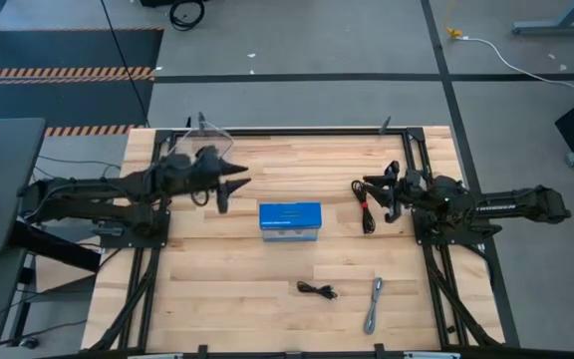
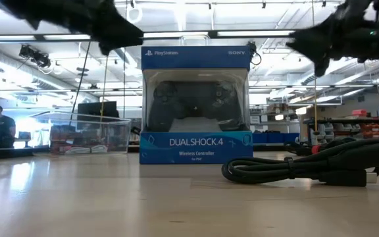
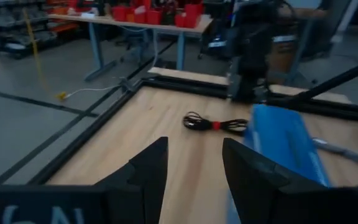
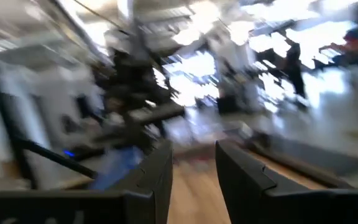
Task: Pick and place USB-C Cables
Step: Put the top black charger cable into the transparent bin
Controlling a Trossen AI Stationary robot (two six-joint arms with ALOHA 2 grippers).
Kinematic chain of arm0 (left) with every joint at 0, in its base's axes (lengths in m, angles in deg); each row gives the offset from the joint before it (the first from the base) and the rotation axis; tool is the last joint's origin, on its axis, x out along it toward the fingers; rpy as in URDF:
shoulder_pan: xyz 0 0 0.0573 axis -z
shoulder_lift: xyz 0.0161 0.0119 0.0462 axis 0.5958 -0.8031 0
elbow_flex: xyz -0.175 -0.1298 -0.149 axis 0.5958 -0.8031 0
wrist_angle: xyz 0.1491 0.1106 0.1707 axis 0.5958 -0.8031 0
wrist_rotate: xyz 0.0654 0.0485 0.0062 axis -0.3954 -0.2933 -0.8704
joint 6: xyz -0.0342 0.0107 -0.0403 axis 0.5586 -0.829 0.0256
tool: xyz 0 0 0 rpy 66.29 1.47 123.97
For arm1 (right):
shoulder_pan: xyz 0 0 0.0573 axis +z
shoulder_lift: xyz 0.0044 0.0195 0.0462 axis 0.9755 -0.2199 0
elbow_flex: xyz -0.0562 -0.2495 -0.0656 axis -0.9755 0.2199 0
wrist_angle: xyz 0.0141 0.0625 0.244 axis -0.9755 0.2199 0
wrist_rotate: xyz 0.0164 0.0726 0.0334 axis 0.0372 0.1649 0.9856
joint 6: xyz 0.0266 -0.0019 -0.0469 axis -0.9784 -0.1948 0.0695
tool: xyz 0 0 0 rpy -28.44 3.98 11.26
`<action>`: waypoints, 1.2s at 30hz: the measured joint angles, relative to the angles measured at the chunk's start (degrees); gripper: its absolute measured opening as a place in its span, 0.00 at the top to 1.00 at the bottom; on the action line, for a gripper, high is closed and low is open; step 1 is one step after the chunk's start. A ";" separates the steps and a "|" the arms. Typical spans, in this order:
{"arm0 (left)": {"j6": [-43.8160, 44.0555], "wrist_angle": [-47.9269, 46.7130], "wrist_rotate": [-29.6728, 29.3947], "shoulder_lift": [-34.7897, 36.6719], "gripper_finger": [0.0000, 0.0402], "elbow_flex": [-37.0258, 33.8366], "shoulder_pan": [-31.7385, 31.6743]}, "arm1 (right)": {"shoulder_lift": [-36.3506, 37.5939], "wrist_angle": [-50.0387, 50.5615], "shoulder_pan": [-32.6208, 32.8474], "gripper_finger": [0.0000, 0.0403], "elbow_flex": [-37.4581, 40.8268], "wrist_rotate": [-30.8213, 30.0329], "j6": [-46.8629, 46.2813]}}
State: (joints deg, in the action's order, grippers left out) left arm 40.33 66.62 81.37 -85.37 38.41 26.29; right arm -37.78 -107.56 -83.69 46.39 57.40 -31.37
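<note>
In the high view, the blue box (image 1: 290, 220) sits at the middle of the wooden tabletop (image 1: 217, 279). The left gripper (image 1: 229, 185) hangs above the boards at the upper left of the frame, left of the box and near the clear tub (image 1: 210, 130) at the back edge. Its fingers (image 3: 149, 165) are spread with nothing between them; its wrist camera looks past them to a black cable with a red tie (image 3: 215, 123) lying on the wood beside the box (image 3: 283, 142).

The right gripper (image 1: 370, 186) is at the upper right of the frame, right of the box, its fingers (image 4: 156, 171) also spread and empty. Just below it lies that same black cable (image 1: 366, 211), stretched out beside the arm. Two more cables rest toward the lower edge: a small black coil (image 1: 317, 290) below the box and a silver-grey one (image 1: 373, 305) to its right. In the low view a thick black bundle (image 2: 308, 166) lies in the right foreground, with the box (image 2: 196, 105) standing at the centre.
</note>
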 joint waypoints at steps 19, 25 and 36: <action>5.96 29.72 -12.44 5.70 0.60 -28.05 20.66 | -29.01 58.69 -2.95 0.71 -40.08 -13.91 -15.58; 4.45 29.69 -17.49 5.68 0.60 -28.50 26.23 | -39.71 80.18 -6.01 0.72 -52.34 -3.91 -24.85; 2.68 29.17 -24.83 5.64 0.60 -28.50 34.81 | -51.05 97.64 -7.32 0.70 -54.18 4.12 -35.23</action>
State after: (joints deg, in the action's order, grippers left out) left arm 43.01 95.79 56.55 -79.73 9.91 61.10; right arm -88.83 -9.93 -91.01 -7.79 61.51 -66.59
